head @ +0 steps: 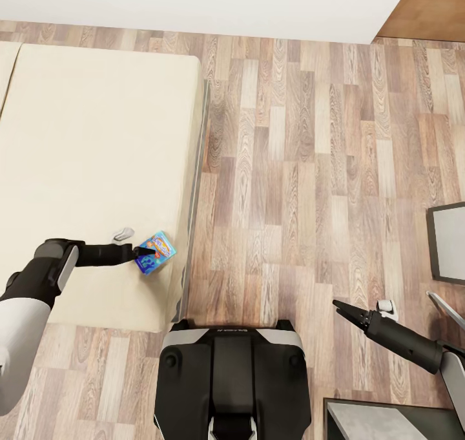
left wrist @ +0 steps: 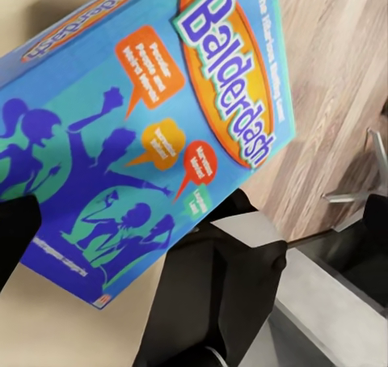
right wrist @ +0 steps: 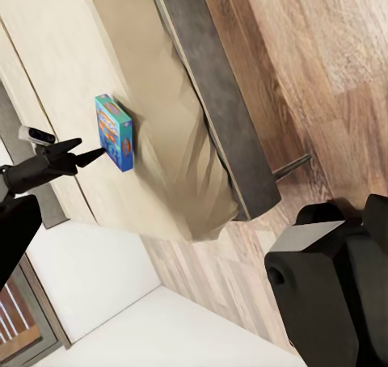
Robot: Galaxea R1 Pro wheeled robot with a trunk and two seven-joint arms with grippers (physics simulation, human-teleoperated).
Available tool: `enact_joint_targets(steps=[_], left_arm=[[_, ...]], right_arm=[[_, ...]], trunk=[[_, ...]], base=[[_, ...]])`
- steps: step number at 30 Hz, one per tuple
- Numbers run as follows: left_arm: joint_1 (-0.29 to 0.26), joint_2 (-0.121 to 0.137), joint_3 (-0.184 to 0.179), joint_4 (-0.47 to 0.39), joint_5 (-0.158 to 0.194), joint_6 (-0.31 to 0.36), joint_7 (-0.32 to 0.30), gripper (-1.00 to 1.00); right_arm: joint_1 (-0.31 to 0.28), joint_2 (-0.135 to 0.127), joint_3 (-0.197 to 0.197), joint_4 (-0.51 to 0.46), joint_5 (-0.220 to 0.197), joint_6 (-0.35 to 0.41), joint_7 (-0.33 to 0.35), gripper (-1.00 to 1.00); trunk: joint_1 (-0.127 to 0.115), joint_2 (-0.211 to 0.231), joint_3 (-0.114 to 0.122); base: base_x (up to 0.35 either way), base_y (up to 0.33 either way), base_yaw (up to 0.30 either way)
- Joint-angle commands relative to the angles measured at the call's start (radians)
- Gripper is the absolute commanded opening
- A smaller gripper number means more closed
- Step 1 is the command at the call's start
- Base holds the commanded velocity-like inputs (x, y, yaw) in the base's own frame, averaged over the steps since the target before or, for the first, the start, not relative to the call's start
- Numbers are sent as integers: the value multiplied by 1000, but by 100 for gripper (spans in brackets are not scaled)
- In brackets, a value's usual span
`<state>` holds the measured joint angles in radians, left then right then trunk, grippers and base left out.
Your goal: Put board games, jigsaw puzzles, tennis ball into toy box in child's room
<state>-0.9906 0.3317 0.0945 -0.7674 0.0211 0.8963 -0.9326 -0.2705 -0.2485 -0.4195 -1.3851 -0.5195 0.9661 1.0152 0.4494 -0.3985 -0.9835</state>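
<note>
— Wood-grain plank floor [head: 310, 168] runs beside a large flat beige mattress [head: 90, 168]. What lies on it?

— A thin light blue cardboard game box [head: 155, 252], printed "Balderdash", rests near the mattress's corner, close to its floor-side edge.

— Where is your claw?

— My left gripper [head: 146, 252], black and tapered, is at the box; one finger [left wrist: 218, 294] lies over its printed face. I cannot tell if I am pinching it.

— And the other?

— My right gripper [head: 340, 307] hangs above bare floor, prongs slightly spread, well apart from the box.

Glossy printed board game [left wrist: 145, 132], matt cloth bed [head: 97, 149]
</note>
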Motion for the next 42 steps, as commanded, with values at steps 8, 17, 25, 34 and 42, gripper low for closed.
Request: enact_joint_targets(steps=[8,17,25,34,42], left_arm=[[0,0,2,-9,1,9,-2,100],[0,1,2,-11,-1,10,-2,100],[0,8,4,-39,-2,22,-3,100],[-2,25,5,-69,-3,44,2,100],[-13,32,5,-74,-6,48,10,100]], right_arm=[[0,0,-1,0,1,4,3,100],[0,0,-1,0,1,4,3,100],[0,0,-1,0,1,4,3,100],[0,0,-1,0,1,3,3,100],[0,0,-1,0,1,4,3,100]], trunk=[[1,-2,-1],[1,-2,-1],[1,-2,-1],[1,-2,-1],[1,-2,-1]], base=[[0,0,0],[0,0,0],[0,0,0],[0,0,0],[0,0,0]])
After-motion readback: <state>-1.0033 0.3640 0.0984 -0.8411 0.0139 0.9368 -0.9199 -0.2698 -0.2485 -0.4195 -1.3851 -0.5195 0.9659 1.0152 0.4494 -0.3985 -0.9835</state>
